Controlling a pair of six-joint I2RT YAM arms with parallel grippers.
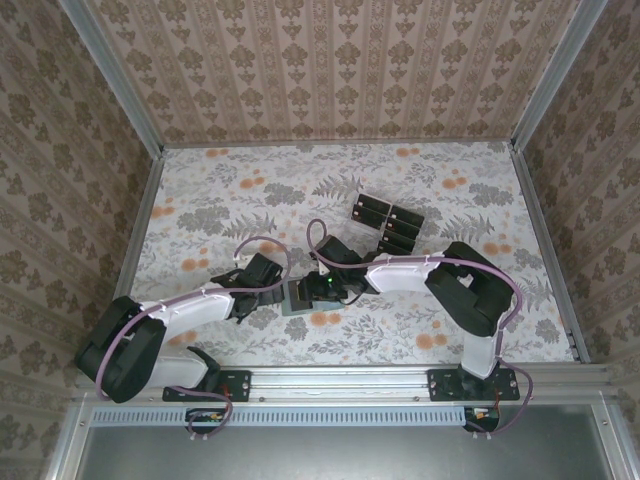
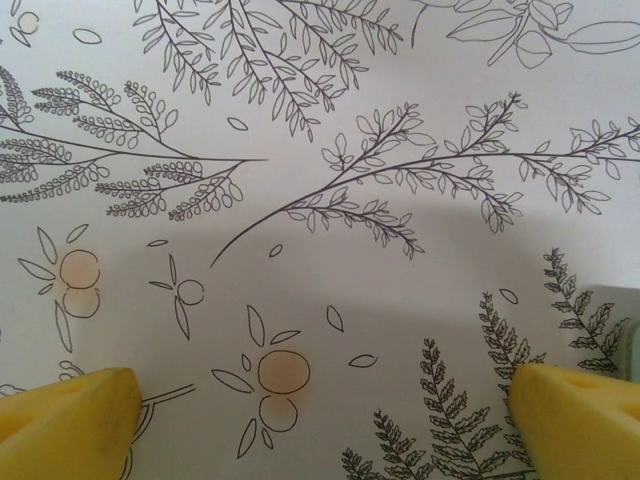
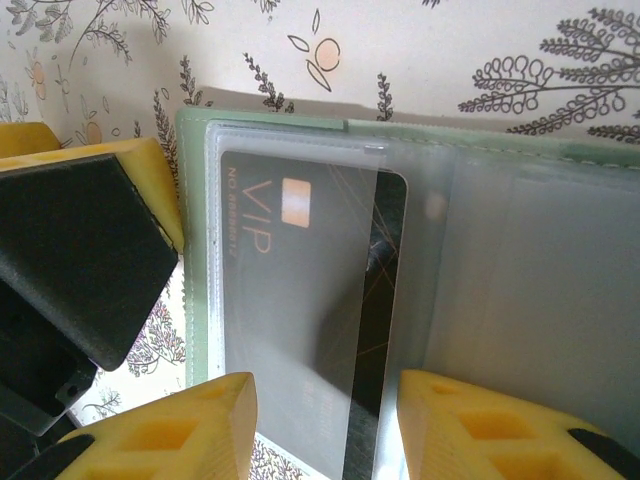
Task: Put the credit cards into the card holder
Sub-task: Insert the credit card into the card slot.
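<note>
The grey-green card holder (image 3: 195,230) lies open on the floral table, its clear sleeves facing up; from the top it shows between the two grippers (image 1: 298,299). A black credit card (image 3: 300,290) marked VIP sits mostly inside the left sleeve. My right gripper (image 3: 325,405) hovers over the holder's near edge with its yellow fingers partway apart, and the card's end lies between them. My left gripper (image 2: 325,430) is wide open over bare tablecloth, one finger (image 3: 85,240) just beside the holder's left edge. Several more black credit cards (image 1: 387,222) lie grouped behind the right gripper (image 1: 338,287).
Patterned walls enclose the floral tablecloth (image 1: 220,200) at the back and on both sides. Both arms are folded low near the table's front middle, with the left gripper (image 1: 262,290) close to the holder. Metal rails (image 1: 340,380) run along the near edge.
</note>
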